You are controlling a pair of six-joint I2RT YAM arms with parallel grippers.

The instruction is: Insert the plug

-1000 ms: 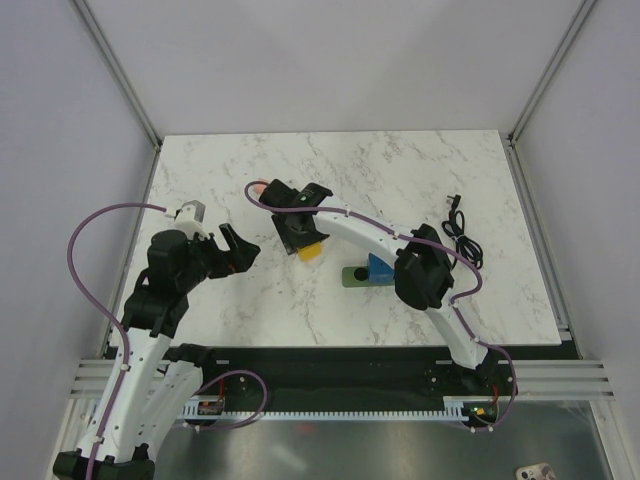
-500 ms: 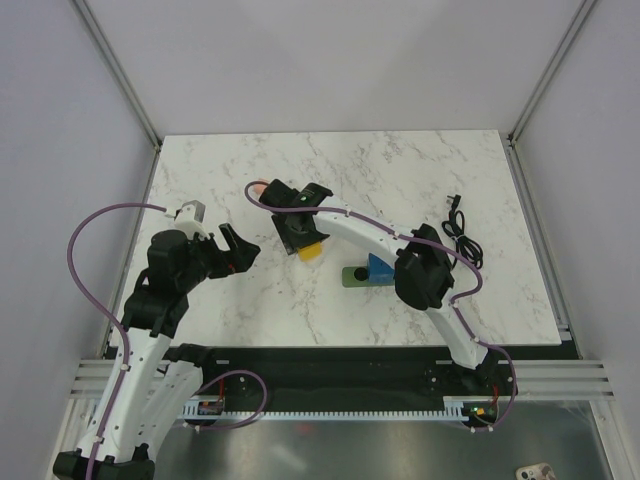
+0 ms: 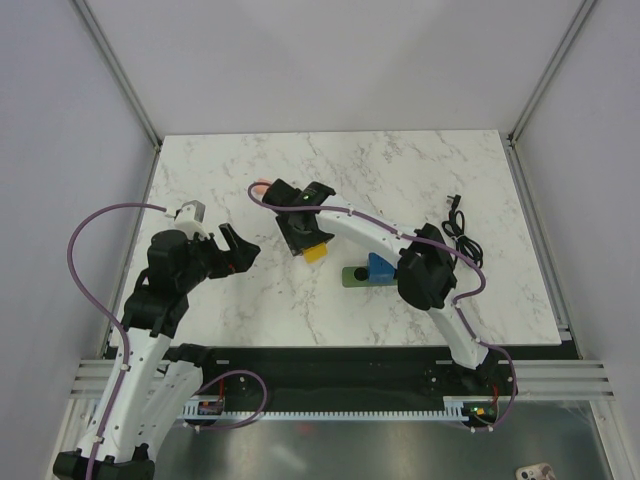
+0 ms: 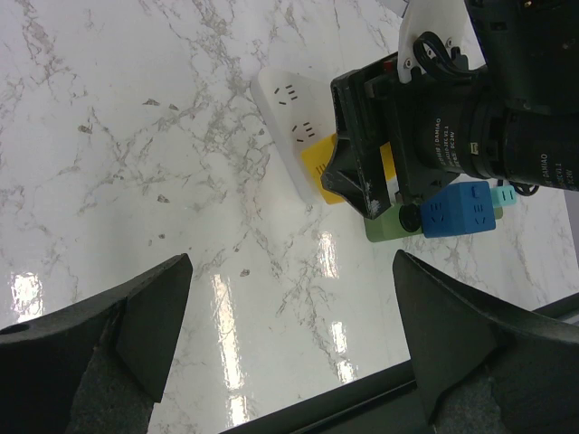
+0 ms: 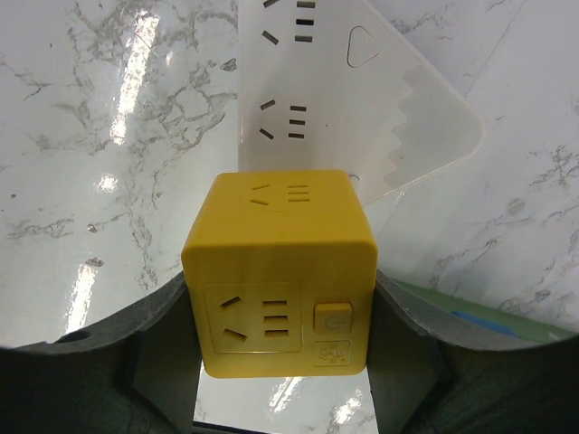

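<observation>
The bright-blue plug (image 3: 380, 266) sits on one end of the green power strip (image 3: 354, 276), right of centre; it also shows in the left wrist view (image 4: 460, 209). My right gripper (image 3: 303, 235) is shut on the yellow block (image 5: 279, 271) and holds it at the near end of a white power strip (image 5: 353, 81), left of the green strip (image 4: 384, 228). My left gripper (image 3: 235, 252) is open and empty over bare table, well left of the blue plug. In the right wrist view only a thin edge of the green strip (image 5: 470, 303) shows.
A coiled black cable (image 3: 460, 235) lies at the right side of the marble table (image 3: 200, 180). A small pink-orange thing (image 3: 260, 185) peeks out behind the right wrist. The table's near edge (image 4: 362, 398) lies well below my left fingers.
My right gripper has shifted slightly to the right with the yellow block. The left arm and the blue plug have not moved.
</observation>
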